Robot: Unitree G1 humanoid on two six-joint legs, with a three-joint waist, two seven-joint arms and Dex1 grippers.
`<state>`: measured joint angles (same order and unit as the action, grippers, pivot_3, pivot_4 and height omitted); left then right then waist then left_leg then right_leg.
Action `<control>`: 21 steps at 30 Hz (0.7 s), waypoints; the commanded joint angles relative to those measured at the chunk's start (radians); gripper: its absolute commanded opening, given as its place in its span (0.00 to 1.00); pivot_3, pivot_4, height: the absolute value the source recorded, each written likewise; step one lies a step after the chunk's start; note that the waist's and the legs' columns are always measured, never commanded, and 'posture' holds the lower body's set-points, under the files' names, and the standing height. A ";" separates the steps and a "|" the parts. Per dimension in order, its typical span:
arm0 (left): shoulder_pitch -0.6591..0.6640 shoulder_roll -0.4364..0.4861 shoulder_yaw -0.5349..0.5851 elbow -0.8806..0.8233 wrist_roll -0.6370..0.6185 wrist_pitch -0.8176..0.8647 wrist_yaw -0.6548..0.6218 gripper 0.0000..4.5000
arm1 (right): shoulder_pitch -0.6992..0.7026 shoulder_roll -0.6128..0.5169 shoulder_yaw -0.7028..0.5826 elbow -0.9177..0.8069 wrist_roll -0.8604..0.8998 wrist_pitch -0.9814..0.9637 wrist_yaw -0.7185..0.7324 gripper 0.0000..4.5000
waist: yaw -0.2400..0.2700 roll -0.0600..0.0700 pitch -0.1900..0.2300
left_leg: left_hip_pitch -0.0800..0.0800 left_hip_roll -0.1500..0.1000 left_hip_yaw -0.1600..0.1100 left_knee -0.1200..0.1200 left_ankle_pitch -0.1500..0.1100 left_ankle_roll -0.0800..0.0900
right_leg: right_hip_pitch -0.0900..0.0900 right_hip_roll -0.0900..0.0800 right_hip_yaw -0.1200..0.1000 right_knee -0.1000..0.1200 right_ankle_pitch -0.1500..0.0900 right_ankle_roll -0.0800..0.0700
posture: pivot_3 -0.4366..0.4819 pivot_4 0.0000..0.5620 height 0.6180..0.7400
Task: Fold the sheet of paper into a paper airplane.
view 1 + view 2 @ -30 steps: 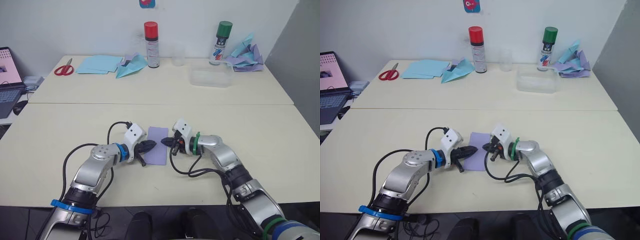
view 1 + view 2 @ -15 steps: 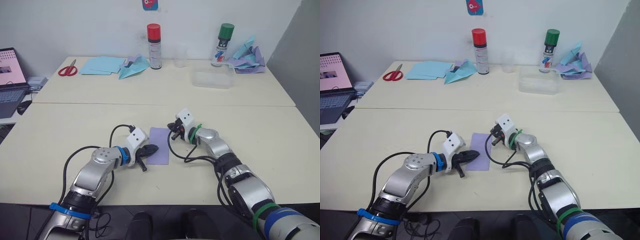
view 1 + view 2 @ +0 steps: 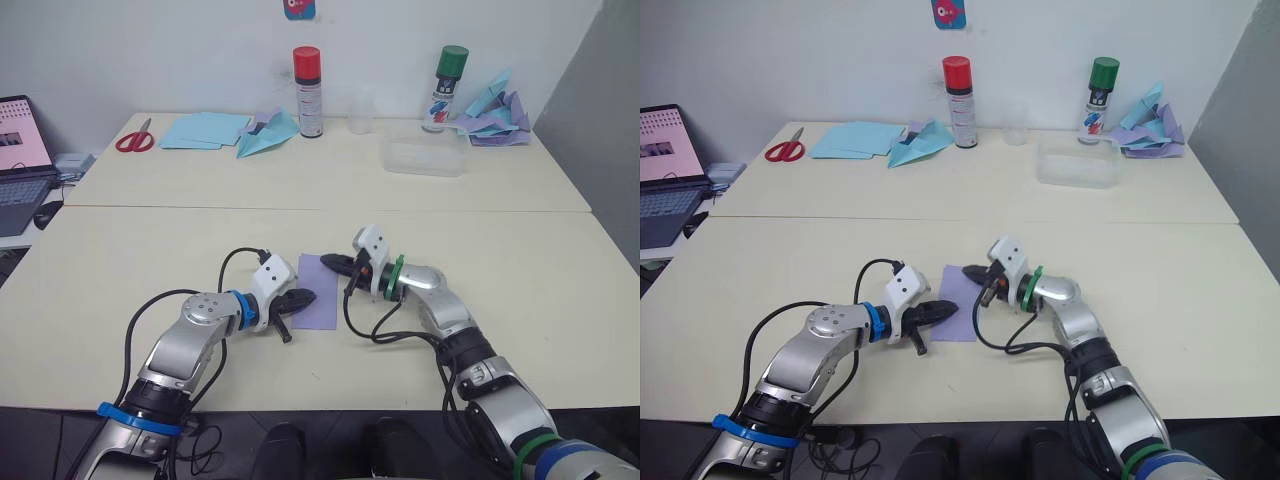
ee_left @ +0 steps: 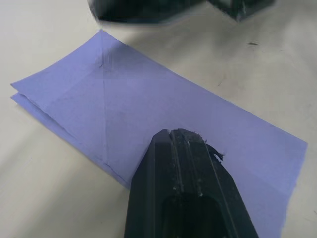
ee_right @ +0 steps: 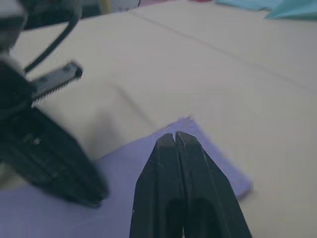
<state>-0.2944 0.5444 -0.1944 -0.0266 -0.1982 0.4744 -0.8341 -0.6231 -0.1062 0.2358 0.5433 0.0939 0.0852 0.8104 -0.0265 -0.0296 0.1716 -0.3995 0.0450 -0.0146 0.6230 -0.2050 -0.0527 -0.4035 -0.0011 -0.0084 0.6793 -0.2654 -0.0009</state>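
Observation:
The sheet of paper (image 3: 318,283) is pale lavender, folded double with faint diagonal creases, and lies flat on the near table between my two grippers. My left gripper (image 3: 306,297) is shut, and its tip rests on the sheet's near left part (image 4: 124,94). The right gripper (image 3: 331,263) is also shut, with its tip over the sheet's far right corner (image 5: 218,166); it does not touch the paper. In the right wrist view the left gripper (image 5: 52,161) shows close by. The paper airplane is on the far table.
On the far table stand a red-capped can (image 3: 307,78), a green-capped can (image 3: 444,88), a clear cup (image 3: 361,110) and a clear plastic box (image 3: 422,157). Light blue sheets (image 3: 205,128), a blue paper plane (image 3: 265,133), scissors (image 3: 130,137) and a crumpled paper heap (image 3: 492,110) lie there. A laptop (image 3: 18,150) sits at the left.
My right gripper left the sheet's right edge, rose a little, and now hovers near the far right corner. The left gripper stayed on the sheet. The camera shifted slightly.

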 commanded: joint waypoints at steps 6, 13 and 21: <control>0.026 0.001 -0.053 0.072 0.044 0.028 -0.011 0.00 | 0.024 -0.057 0.058 -0.050 -0.063 0.077 0.034 0.00 | 0.000 0.000 0.000 | 0.000 0.000 0.000 0.000 0.000 0.000 | 0.000 0.000 0.000 0.000 0.000 0.000 | 0.48 0.27 1.00; 0.014 -0.009 -0.059 0.105 0.047 0.013 -0.013 0.00 | 0.129 -0.158 0.187 -0.242 -0.033 0.238 0.250 0.00 | 0.000 0.005 -0.011 | 0.001 0.000 0.000 0.000 0.000 0.000 | 0.001 0.000 0.000 -0.001 -0.001 -0.002 | 0.48 0.27 1.00; -0.005 -0.033 -0.060 0.141 0.046 -0.004 -0.018 0.00 | 0.190 -0.242 0.237 -0.446 0.026 0.419 0.353 0.00 | 0.002 0.009 -0.013 | 0.009 0.000 -0.004 0.000 -0.001 -0.001 | 0.010 -0.002 -0.003 -0.002 -0.006 -0.010 | 0.48 0.27 1.00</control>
<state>-0.3258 0.5170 -0.2038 0.0500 -0.1902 0.4484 -0.8468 -0.4550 -0.3216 0.4270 0.1157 0.1151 0.4516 1.1212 -0.0247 -0.0210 0.1587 -0.3906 0.0448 -0.0208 0.6226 -0.2058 -0.0538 -0.3936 -0.0042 -0.0117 0.6754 -0.2716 -0.0108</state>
